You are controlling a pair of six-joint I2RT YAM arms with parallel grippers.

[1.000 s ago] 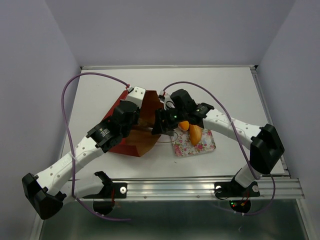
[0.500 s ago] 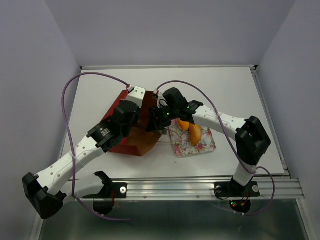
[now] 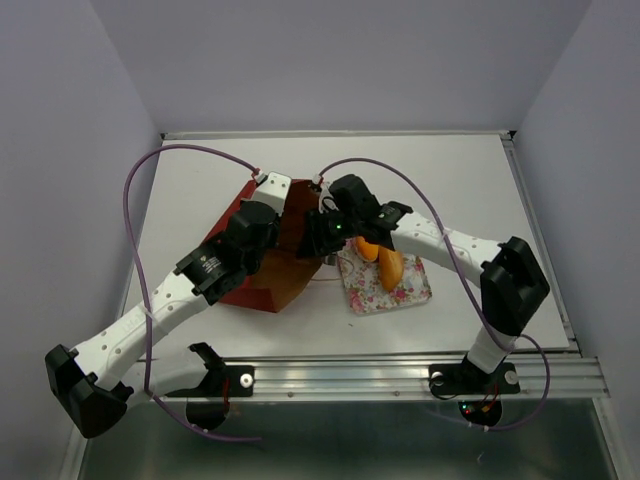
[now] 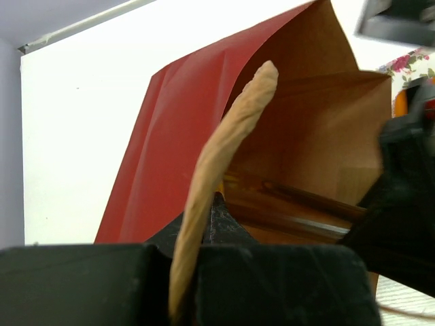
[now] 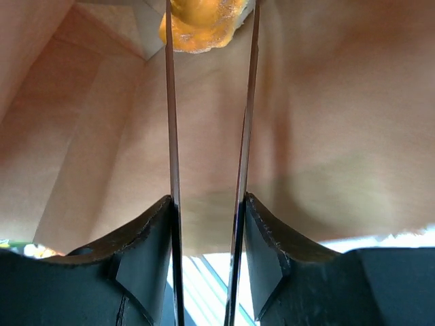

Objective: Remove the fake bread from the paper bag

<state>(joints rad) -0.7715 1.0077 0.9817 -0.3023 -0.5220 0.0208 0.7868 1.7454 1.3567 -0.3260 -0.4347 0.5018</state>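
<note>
The red-brown paper bag [image 3: 262, 268] lies on the table with its mouth toward the right. My left gripper [image 3: 268, 226] is shut on the bag's cord handle [image 4: 228, 153] and holds the mouth open; the bag's inside shows in the left wrist view [image 4: 319, 129]. My right gripper [image 3: 318, 244] holds a pair of metal tongs and reaches into the bag's mouth. In the right wrist view the tongs' arms [image 5: 171, 102] stand apart inside the bag [image 5: 326, 122], with an orange piece of fake bread [image 5: 200, 20] just beyond the tips, not gripped. Two orange bread pieces [image 3: 390, 266] lie on the floral tray [image 3: 400, 292].
The floral tray sits just right of the bag, under my right forearm. Purple cables arc over the back of the table. A metal rail [image 3: 400, 375] runs along the near edge. Walls close in the left, back and right sides.
My right gripper has moved slightly left at the bag's mouth. My left gripper still holds the handle in the same place.
</note>
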